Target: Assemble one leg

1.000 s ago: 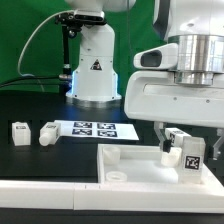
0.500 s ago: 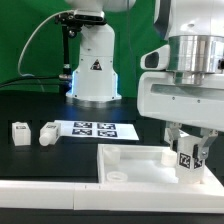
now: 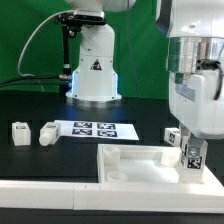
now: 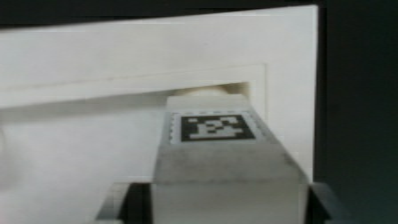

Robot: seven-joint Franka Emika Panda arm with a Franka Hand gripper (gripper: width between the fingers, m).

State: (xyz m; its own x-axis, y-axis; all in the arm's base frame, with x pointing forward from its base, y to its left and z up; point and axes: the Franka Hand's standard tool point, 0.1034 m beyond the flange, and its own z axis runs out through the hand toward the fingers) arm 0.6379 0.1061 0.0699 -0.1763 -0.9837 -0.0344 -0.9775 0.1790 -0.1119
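My gripper (image 3: 192,152) is shut on a leg (image 3: 193,155), a short white post with a black-and-white marker tag on its side. I hold it upright over the right end of the large white tray-like piece (image 3: 130,160). In the wrist view the leg (image 4: 219,150) fills the middle between my dark fingers (image 4: 134,200), pointing at a corner of the tray-like piece (image 4: 107,100). Two more legs (image 3: 20,132) (image 3: 48,132) lie on the black table at the exterior view's left. Another tagged leg (image 3: 172,135) shows just behind my gripper.
The marker board (image 3: 93,129) lies on the table in front of the robot base (image 3: 94,70). A white ledge (image 3: 50,190) runs along the front of the exterior view.
My gripper with the leg has turned, and the leg now hangs upright over the tray-like piece's right end.
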